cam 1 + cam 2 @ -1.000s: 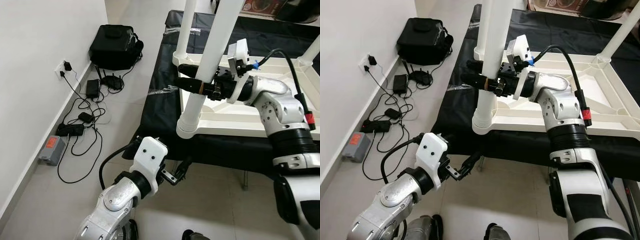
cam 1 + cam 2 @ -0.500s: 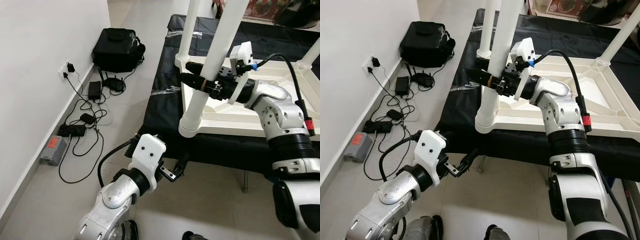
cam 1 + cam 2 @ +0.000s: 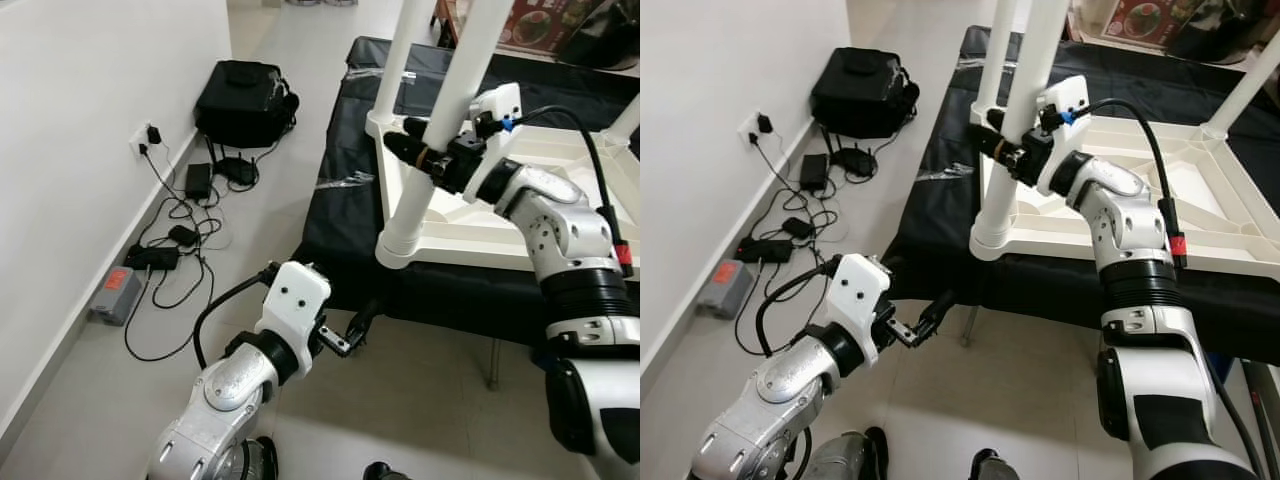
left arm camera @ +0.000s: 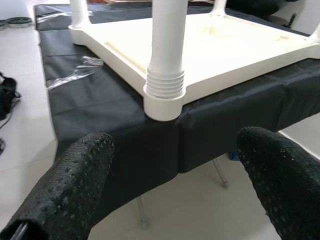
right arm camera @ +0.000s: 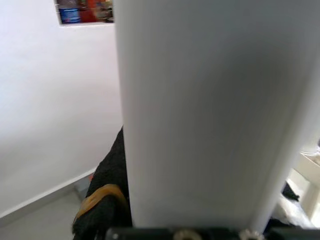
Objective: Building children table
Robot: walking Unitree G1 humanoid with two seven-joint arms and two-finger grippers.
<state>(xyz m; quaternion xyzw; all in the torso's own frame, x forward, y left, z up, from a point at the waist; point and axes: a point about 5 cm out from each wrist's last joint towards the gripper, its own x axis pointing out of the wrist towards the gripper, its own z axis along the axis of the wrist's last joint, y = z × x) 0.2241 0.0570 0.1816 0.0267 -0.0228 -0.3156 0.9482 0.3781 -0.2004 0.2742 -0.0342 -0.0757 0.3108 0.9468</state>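
Observation:
A white children's table (image 3: 520, 215) lies upside down on a black-covered surface (image 3: 340, 200), its legs pointing up. My right gripper (image 3: 425, 152) is shut on the near-left leg (image 3: 420, 190), about halfway up, above its ribbed socket (image 4: 164, 85). In the right wrist view the leg (image 5: 210, 110) stands close against one black finger (image 5: 107, 200). My left gripper (image 3: 355, 325) hangs open and holds nothing, low in front of the cover's near edge. Its two fingers (image 4: 75, 185) frame the socket from below. A second leg (image 3: 400, 60) stands behind.
A white wall runs along the left, with a socket (image 3: 150, 140). Cables and power adapters (image 3: 175, 235) lie on the floor beside a black bag (image 3: 245, 90). A thin metal support leg (image 3: 492, 360) stands under the covered surface. Pale tiled floor lies around my left arm.
The whole picture has shifted, so the camera moved. My right gripper stays shut on the leg, and its wrist looks slightly turned. The left gripper stays low and open.

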